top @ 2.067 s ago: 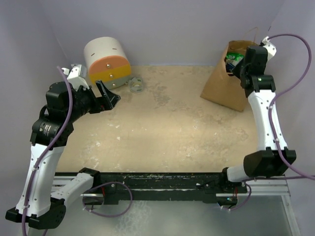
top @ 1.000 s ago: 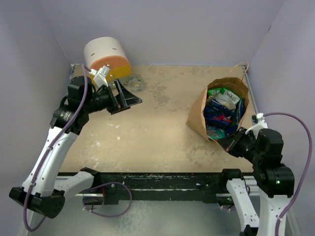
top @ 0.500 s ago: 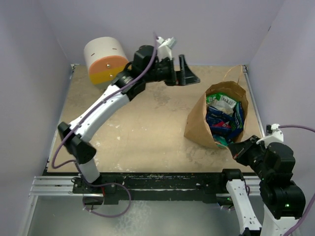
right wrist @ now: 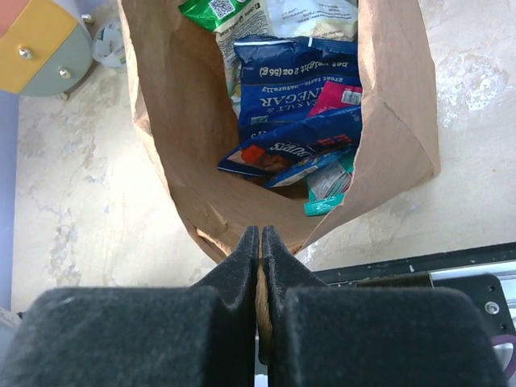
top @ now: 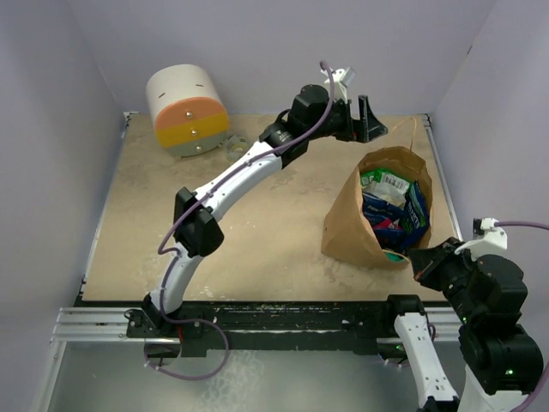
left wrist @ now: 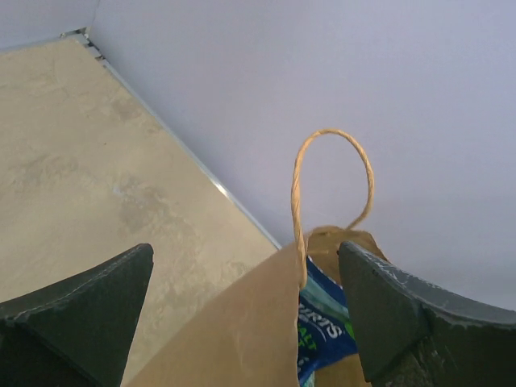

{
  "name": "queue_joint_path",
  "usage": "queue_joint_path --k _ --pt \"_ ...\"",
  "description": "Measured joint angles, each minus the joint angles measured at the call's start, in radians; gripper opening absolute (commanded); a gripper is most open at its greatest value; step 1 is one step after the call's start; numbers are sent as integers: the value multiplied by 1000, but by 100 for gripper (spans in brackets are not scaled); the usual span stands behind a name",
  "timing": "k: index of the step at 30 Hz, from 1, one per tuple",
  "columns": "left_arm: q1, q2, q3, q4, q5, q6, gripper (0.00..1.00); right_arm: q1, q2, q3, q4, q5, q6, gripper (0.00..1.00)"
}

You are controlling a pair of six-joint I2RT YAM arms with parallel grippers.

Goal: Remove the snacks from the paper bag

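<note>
Our wide-open left gripper [top: 367, 120] had swung across to the tall brown paper bag [top: 347, 227], ready to dig in; our right gripper [right wrist: 260, 242] pinched its near handle loop, shiny snack packets [right wrist: 294, 89] still inside

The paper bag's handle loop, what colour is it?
Light tan handle loop, matching the brown paper bag; clearest in the left wrist view.

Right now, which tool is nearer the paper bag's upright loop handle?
Left. The open left tool sits by the handle, at the far rim of the paper bag; the right tool is shut on its near handle loop.
</note>
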Motion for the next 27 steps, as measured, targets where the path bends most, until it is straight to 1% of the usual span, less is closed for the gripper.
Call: queue_joint_path --k 2,5,7,9,11,15,19,22,25,27 --pt "-5 48 34 32 -3 -19 96 0 0 0 0 0 -12 0" --pt "-13 120 86 86 -2 -63 86 0 -2 0 -1 0 -26 0" --pt "-17 158 116 113 2 -92 83 0 -4 0 -4 0 -32 0" --pt "-21 184 132 137 3 -116 75 0 -4 0 -6 -3 -37 0" --pt "-21 196 136 153 1 -136 69 0 -4 0 -7 -16 -42 0" --pt "-25 205 143 184 2 -177 66 0 -3 2 -20 -55 -61 0" --pt "-30 209 154 220 10 -207 53 0 0 10 -35 -92 -96 0" --pt "-37 209 156 237 18 -220 52 0 6 11 -39 -108 -117 0" --pt "-44 209 156 240 23 -220 61 0 19 18 -42 -121 -124 0" --pt "-49 209 156 240 26 -220 60 0 25 20 -42 -129 -123 0"
